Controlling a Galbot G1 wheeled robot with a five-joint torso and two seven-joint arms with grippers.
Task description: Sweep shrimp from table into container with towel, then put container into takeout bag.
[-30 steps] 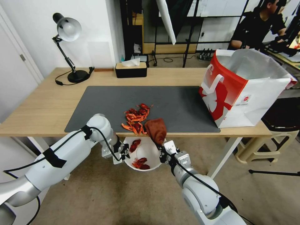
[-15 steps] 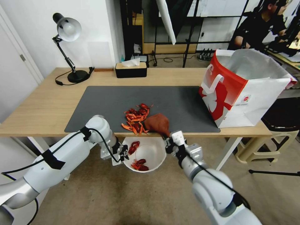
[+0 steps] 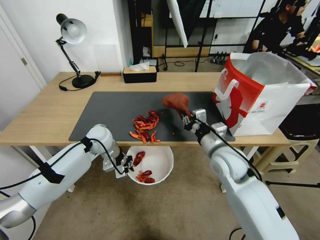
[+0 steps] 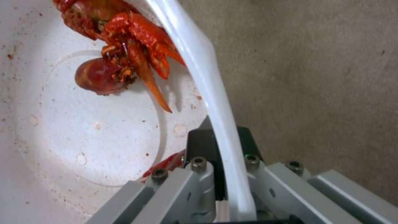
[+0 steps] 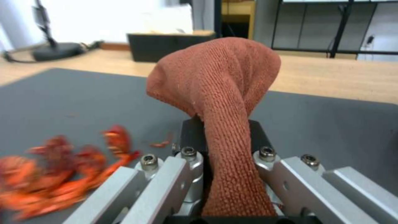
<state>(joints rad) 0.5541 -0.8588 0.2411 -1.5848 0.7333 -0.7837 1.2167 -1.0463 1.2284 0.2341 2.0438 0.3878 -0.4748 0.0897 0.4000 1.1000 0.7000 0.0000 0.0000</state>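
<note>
While the round white wavy-rimmed container (image 3: 154, 164) is clamped at its rim by the left gripper (image 3: 128, 164) below the light wooden table's (image 3: 43, 113) near edge, the bunched reddish-brown towel (image 3: 176, 101) is gripped by the right gripper (image 3: 187, 120) above the dark grey mat (image 3: 106, 110), right of the red-orange shrimp (image 3: 145, 128).

An office-like lab or studio room: a long light wooden tabletop (image 3: 40, 113) with a dark grey mat (image 3: 113, 106), a silver desk lamp (image 3: 71, 31), and a black tissue box (image 3: 139, 74). Behind stand black metal racks (image 3: 203, 33), floor cables and a power strip (image 3: 218, 60), white walls and a bare brownish-grey floor.
</note>
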